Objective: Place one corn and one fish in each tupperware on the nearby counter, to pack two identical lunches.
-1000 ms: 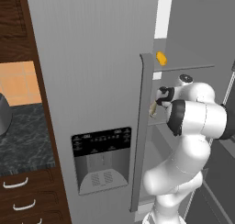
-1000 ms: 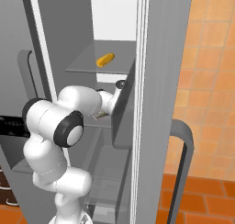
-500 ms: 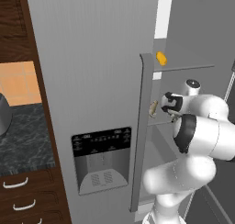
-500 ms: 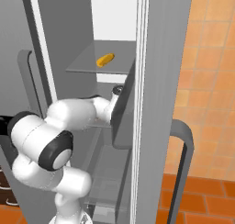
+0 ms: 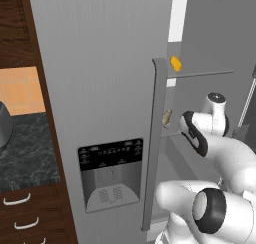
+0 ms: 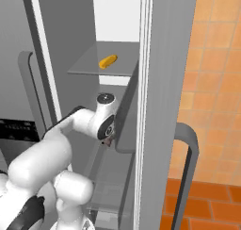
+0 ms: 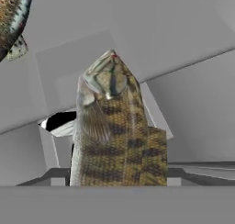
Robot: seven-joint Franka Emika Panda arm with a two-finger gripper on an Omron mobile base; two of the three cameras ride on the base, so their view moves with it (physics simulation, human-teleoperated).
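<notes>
Now my jaws, about half closed, seem to hold one fish (image 7: pixel 114 136); I should lift it straight out past the fridge door (image 5: pixel 100 88).

No readable text, label, brand or number appears on anything here.

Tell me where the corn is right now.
The corn lies on the upper fridge shelf, above the arm; in the left base view it peeks out just right of the door handle's top.
</notes>
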